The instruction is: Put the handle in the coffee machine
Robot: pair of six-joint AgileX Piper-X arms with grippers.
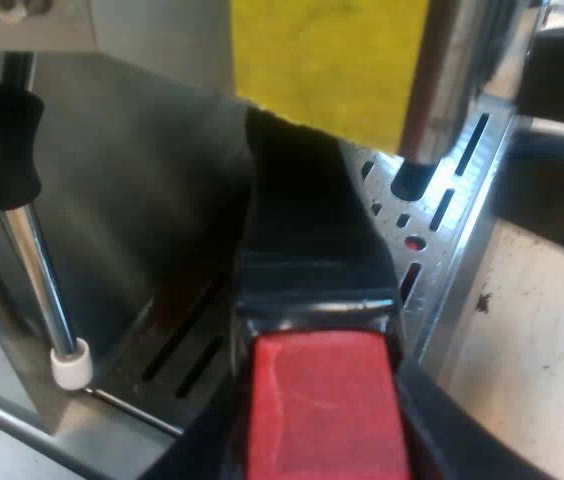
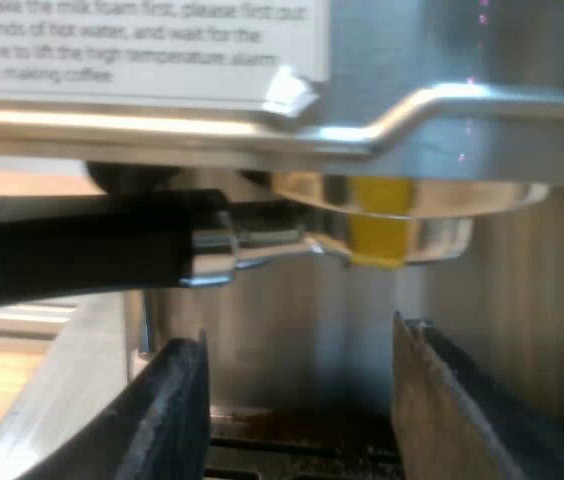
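Holder (image 2: 387, 225) sits up against the espresso machine (image 2: 442, 150); I judge only locking remains. My left end effector (image 1: 322, 440) clamps its red-ended handle (image 1: 307, 250); right end effector (image 2: 297, 400) gapes empty beneath.

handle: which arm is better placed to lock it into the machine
Left. The left gripper has its jaws shut on the handle by its red end, at the front of the espresso machine. The right gripper hangs open below the holder, gripping nothing.

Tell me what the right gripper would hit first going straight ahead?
Probably the espresso machine, its steel front under the metal holder; the right gripper has open fingers, nothing between. Depth is unclear.
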